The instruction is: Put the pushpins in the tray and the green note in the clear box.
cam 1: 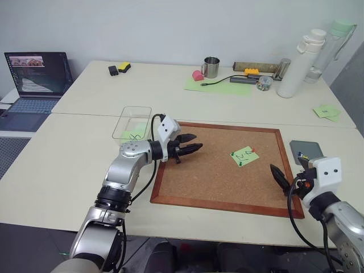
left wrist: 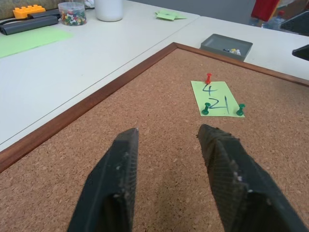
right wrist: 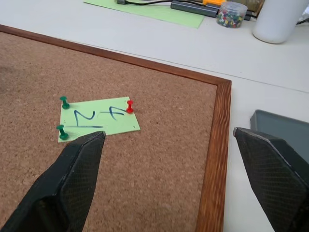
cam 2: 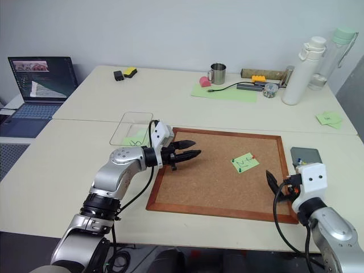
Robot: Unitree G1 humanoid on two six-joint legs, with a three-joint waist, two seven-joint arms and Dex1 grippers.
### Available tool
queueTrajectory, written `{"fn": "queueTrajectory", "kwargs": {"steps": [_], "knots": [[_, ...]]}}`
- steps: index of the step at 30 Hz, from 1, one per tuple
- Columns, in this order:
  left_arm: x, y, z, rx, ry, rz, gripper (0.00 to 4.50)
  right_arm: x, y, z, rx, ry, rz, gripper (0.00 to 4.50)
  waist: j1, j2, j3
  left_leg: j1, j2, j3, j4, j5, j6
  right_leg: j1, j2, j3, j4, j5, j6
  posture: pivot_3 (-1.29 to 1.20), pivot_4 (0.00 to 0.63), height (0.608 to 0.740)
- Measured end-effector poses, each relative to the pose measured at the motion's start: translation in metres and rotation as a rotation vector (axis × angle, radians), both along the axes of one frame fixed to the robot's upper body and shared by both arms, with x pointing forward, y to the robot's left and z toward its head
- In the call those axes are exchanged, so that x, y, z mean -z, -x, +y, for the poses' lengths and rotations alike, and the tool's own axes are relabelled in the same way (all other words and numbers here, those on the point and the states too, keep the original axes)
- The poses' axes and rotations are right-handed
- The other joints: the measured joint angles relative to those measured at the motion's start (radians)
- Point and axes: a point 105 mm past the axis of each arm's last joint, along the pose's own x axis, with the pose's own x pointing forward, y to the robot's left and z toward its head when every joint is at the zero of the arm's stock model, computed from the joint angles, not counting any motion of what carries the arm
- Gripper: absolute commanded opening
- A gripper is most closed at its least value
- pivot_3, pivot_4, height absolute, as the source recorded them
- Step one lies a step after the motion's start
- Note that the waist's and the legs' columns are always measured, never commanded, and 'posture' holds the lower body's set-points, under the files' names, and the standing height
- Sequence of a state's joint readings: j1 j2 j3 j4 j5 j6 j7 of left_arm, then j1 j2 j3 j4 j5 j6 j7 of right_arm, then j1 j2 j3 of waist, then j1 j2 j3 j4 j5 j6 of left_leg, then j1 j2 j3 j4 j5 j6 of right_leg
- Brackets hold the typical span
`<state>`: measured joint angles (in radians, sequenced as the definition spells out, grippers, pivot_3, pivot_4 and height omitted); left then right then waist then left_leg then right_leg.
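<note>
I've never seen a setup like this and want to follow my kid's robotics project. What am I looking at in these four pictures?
A humanoid robot with two arms, each ending in a two-fingered black gripper. Two pictures come from cameras in its head, looking down over the arms. The other two come from cameras on each wrist, looking along the fingers.

On the table lies a cork board. A green note is fixed to it by three pushpins, one red and two green. A grey tray with a few pins sits just off the board's right edge, and a clear box, with another green note inside, off its left.

The left gripper holds nothing, and the right gripper is open and empty. Both hover over the board.
</note>
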<state>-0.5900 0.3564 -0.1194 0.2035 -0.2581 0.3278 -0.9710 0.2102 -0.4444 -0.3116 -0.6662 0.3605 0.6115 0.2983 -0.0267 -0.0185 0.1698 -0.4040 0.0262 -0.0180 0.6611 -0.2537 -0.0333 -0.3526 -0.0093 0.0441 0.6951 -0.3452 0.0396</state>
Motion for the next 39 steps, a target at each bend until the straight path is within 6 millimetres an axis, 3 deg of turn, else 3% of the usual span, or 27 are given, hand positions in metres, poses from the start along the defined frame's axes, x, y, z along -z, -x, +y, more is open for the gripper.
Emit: {"fn": "queueTrajectory", "kwargs": {"steps": [7,16,27,30,39], "knots": [[0.004,0.008,-0.002,0.014,0.006,0.01,0.01,0.002,-0.005,0.007,-0.023,-0.004,0.008,4.5,0.0,0.0,0.0,0.0,0.0,0.0,0.0,0.0,0.0,0.0,0.0,0.0,0.0,0.0,0.0,0.0,0.15,0.74],[0.006,0.016,-0.018,0.065,0.015,0.013,0.01,0.003,-0.018,0.021,-0.073,-0.005,0.009,4.5,0.0,0.0,0.0,0.0,0.0,0.0,0.0,0.0,0.0,0.0,0.0,0.0,0.0,0.0,0.0,0.0,0.15,0.74],[0.046,0.028,-0.053,0.114,-0.043,0.075,0.01,0.019,-0.06,0.033,-0.041,-0.008,0.031,4.5,-0.002,0.0,0.0,0.0,0.0,0.0,0.0,0.0,0.0,0.0,0.0,0.0,0.0,0.0,0.0,0.0,0.15,0.74],[0.058,0.027,-0.054,0.101,-0.091,0.081,0.01,0.023,-0.065,0.031,-0.022,-0.004,0.037,4.5,-0.002,0.0,0.0,0.0,0.0,0.0,0.0,0.0,0.0,0.0,0.0,0.0,0.0,0.0,0.0,0.0,0.15,0.74],[0.06,0.027,-0.053,0.112,-0.132,0.059,0.01,0.032,-0.076,0.035,-0.016,-0.029,0.069,4.5,-0.003,0.0,0.0,0.002,0.0,0.001,0.0,0.0,0.0,0.0,0.0,0.001,0.001,0.0,0.0,0.0,0.15,0.74]]}}
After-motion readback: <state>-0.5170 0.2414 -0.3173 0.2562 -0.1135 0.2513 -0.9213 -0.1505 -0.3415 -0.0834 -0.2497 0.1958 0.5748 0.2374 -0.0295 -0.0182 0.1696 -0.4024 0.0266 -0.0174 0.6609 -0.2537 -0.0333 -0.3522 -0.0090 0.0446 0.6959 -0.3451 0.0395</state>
